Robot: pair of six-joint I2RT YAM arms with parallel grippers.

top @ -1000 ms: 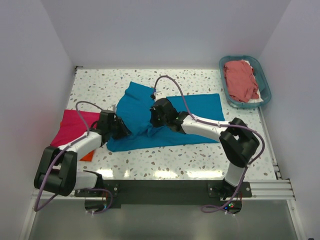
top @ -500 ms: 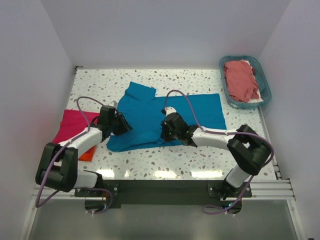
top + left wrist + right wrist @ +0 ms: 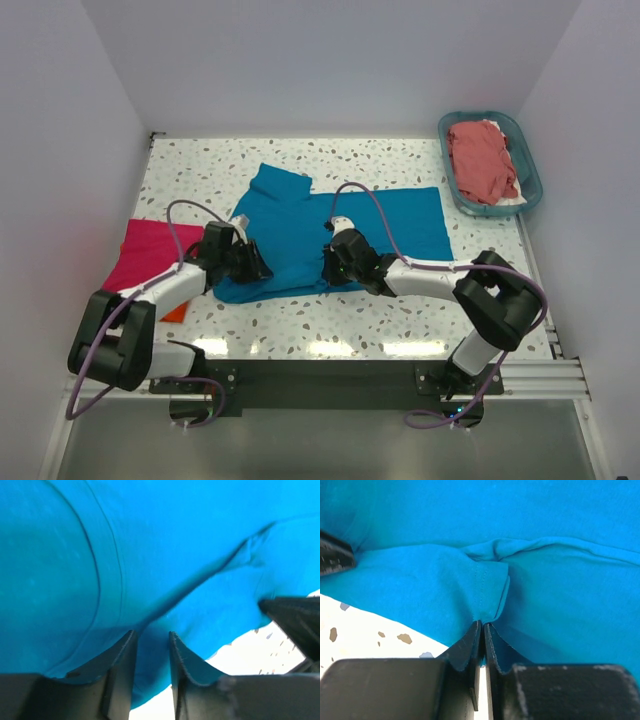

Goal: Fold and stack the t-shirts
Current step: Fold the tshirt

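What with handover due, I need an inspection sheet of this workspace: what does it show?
Surface: white speckled table.
Job's things: teal t-shirt spread mid-table; pink t-shirt over orange t-shirt, left; salmon-red t-shirt in teal basket.
Clutter: teal basket, far right corner.
Grippers: left gripper jaws slightly apart at teal cloth, grip unclear; right gripper jaws closed on a hem fold.
Cables: purple cables loop over both arms.
Surroundings: white walls.
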